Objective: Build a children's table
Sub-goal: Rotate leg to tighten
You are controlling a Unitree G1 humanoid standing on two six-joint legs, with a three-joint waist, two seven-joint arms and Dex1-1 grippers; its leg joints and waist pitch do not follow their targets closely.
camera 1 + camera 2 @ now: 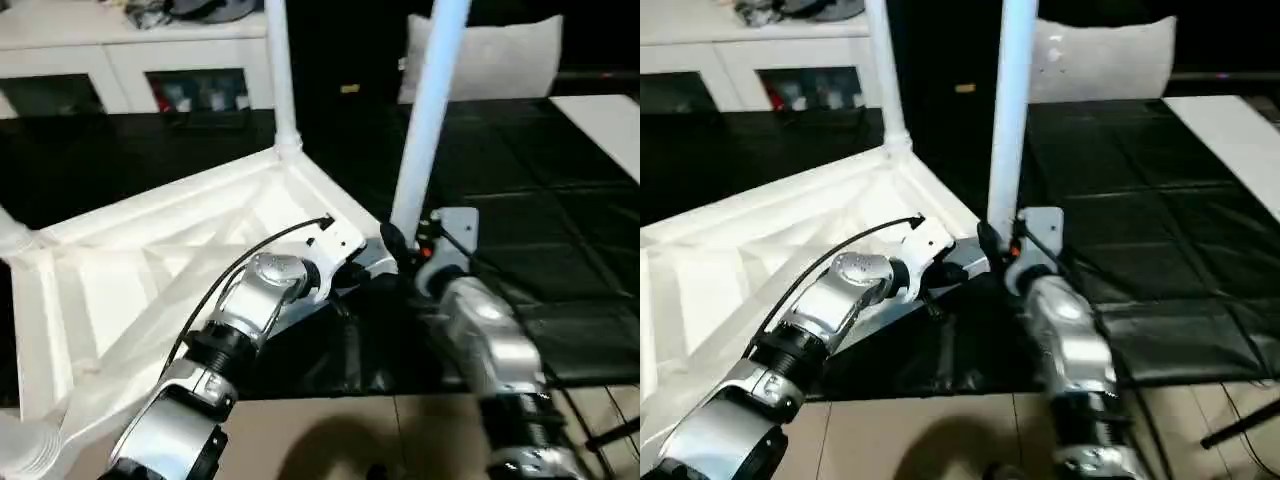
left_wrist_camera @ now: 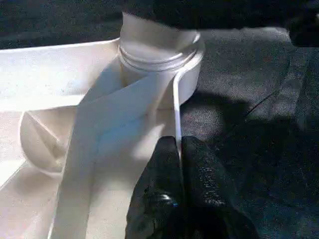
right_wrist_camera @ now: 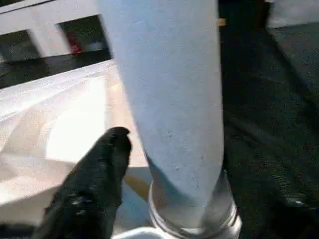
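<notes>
The children's table [image 1: 170, 270] is lying upside down on the black-covered work table [image 1: 560, 260], its ribbed underside facing up, near the front edge of the work table and reaching toward its left side. One leg [image 1: 281, 70] is standing upright in the corner socket farthest from the robot. A second leg [image 1: 428, 120] is standing in the front corner socket [image 2: 162, 59] nearest the right arm, leaning slightly.

The left gripper [image 2: 179, 164] is being kept closed on the thin rim of the tabletop just beside that socket, so the top is being held down. The right gripper [image 1: 400, 245] is being held at the base of the second leg; one black finger [image 3: 94, 184] is seen lying close alongside the leg, apart from it or only just touching, and whether the jaws are open or pinching cannot be told.

The step in hand is judged to be seating this leg. It is done well if the rim grip is kept firm, the leg is brought straight over the socket, and it is pressed down squarely until the collar meets the socket ring.

The tops of both legs are cut off. The right gripper's other finger is hidden behind the leg. How deep the leg is sitting cannot be made out.
</notes>
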